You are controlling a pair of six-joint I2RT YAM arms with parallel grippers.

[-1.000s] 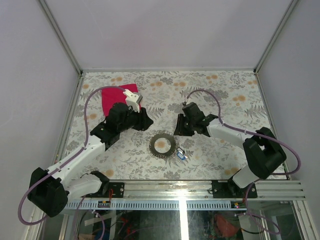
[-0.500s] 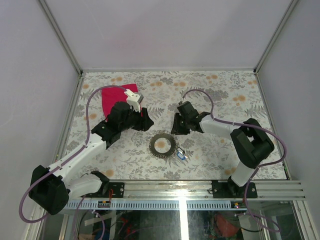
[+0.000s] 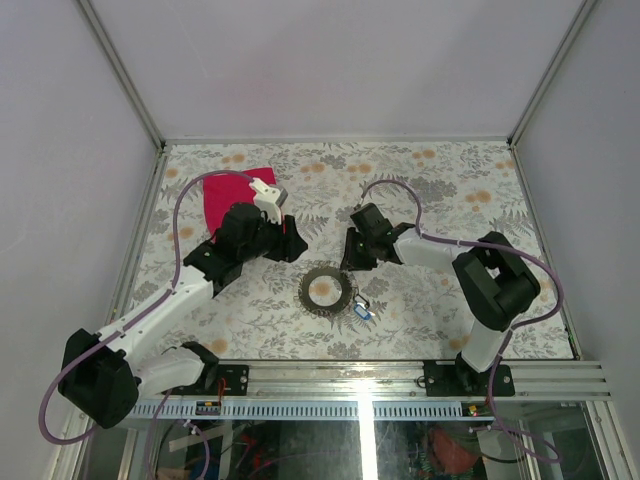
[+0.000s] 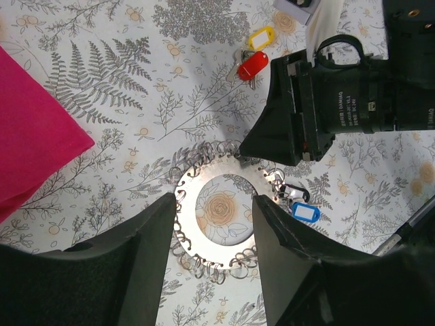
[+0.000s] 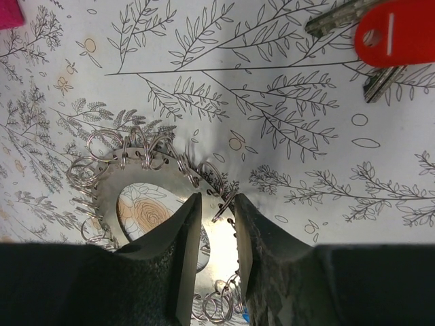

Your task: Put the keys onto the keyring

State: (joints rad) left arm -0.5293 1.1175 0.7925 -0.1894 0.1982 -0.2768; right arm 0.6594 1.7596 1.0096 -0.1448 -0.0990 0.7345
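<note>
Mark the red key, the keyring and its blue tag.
red key [image 4: 253, 66]: left wrist view, plastic head.
keyring [image 4: 217, 173]: left wrist view, upper band.
blue tag [image 4: 304, 212]: left wrist view, tag middle.

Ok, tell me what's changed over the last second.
The right gripper slid left toward the keyring, its elbow folding in; its open jaws now straddle the ring's rim, nothing gripped yet. The left gripper hardly moved; the keyring and pink cloth stayed put.

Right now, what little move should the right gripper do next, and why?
Probably close the right gripper. Its fingers straddle the rim of the keyring, with a small wire loop between them and a gap showing. The red-tagged key lies off to the side, not yet on.
</note>
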